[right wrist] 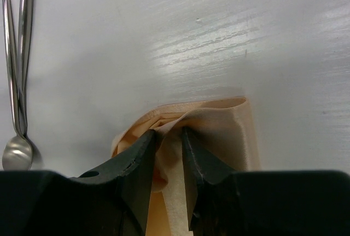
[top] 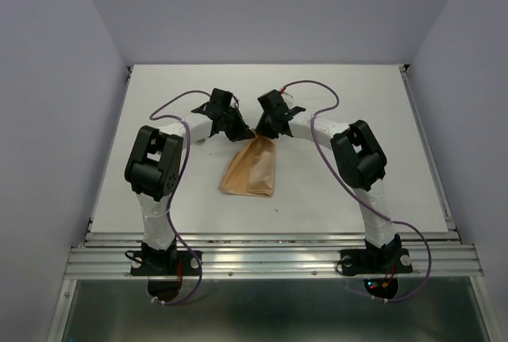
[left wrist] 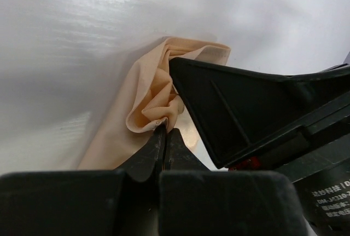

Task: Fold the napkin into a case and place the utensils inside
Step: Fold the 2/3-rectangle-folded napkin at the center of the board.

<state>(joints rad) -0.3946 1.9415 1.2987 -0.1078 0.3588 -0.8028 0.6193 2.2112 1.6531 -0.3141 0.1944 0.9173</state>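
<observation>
Reaching inward, your left gripper (left wrist: 165, 132) and right gripper (right wrist: 169, 137) meet at the far end of the napkin (top: 250, 169), only the left clenched on a fold.

Black-and-white left arm (top: 157, 163) and right arm (top: 361, 159) bent inward, left pincer (left wrist: 165, 132) clamped tight, right pincer (right wrist: 169, 134) open with narrow gap.

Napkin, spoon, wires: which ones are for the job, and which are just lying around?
For the job:
napkin
spoon
second thin utensil beside it
left gripper and right gripper, only the left pinching the napkin

Just there:
purple cables
white table
</observation>
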